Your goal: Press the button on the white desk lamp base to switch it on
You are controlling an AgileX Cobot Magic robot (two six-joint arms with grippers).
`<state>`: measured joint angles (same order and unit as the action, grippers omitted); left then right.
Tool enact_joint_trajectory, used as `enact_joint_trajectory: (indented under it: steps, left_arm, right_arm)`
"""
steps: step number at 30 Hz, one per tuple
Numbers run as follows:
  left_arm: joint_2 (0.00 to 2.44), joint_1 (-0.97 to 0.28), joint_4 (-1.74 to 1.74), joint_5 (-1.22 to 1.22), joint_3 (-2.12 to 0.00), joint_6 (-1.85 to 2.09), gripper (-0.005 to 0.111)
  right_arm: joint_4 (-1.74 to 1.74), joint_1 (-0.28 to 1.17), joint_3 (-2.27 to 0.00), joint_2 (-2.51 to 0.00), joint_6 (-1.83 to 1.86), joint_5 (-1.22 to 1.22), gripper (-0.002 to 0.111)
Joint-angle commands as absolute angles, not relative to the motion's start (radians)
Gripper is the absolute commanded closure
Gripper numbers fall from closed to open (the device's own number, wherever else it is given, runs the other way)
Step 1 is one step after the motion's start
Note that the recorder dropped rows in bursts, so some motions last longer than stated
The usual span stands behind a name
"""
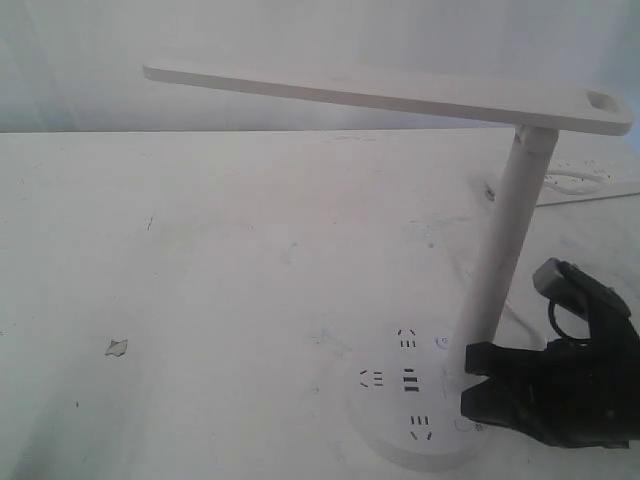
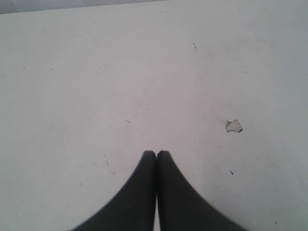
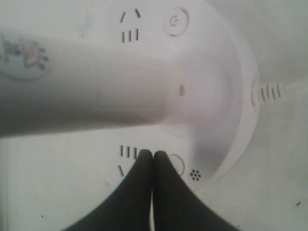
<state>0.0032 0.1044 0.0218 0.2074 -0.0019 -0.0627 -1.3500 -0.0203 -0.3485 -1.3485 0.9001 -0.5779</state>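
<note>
The white desk lamp base [image 1: 392,432] lies at the front right of the table, with dark socket slots [image 1: 411,381] on top. In the right wrist view the base [image 3: 240,62] fills the frame. The button [image 3: 178,165], a thin grey ring beside a tiny cluster of dots [image 3: 195,174], is half covered by my right gripper [image 3: 153,153]. That gripper [image 1: 468,400] is shut and empty, its tips at the button's edge; contact cannot be told. The smaller button [image 3: 175,21] sits across the base. My left gripper [image 2: 156,153] is shut over bare table.
The lamp's pole [image 1: 505,240] rises from the base just beside my right gripper, and the long flat head [image 1: 380,92] reaches left overhead. A white cable [image 1: 572,180] leaves the base behind. A small chip [image 1: 116,347] marks the tabletop at the left.
</note>
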Motion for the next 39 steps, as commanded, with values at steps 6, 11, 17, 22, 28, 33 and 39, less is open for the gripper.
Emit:
enact_joint_trajectory:
  steps: [6,11,17,22,28,33,39]
  left_arm:
    - [0.000,0.096,0.021,0.203,0.000,-0.063,0.107]
    - [0.000,0.096,0.021,0.203,0.000,-0.063,0.107]
    - [0.000,0.096,0.021,0.203,0.000,-0.063,0.107]
    - [0.000,0.096,0.021,0.203,0.000,-0.063,0.107]
    - [0.000,0.096,0.021,0.203,0.000,-0.063,0.107]
    - [0.000,0.096,0.021,0.203,0.000,-0.063,0.107]
    - [0.000,0.096,0.021,0.203,0.000,-0.063,0.107]
  right_arm:
    - [-1.370,-0.019,-0.345,-1.353,0.916,-0.575,0.108]
    - [-1.406,-0.019,-0.345,-1.413,0.975,-0.596,0.108]
    - [-1.460,-0.019,-0.345,-1.432,1.028,-0.582,0.108]
    - [-1.468,-0.019,-0.325,-1.474,1.052,-0.578,0.108]
    - [-1.466,-0.019,-0.325,-1.486,1.070,-0.563,0.108]
    - [-1.462,-0.019,-0.325,-1.486,1.076,-0.509,0.108]
    - [-1.462,-0.019,-0.325,-1.486,1.076,-0.519,0.108]
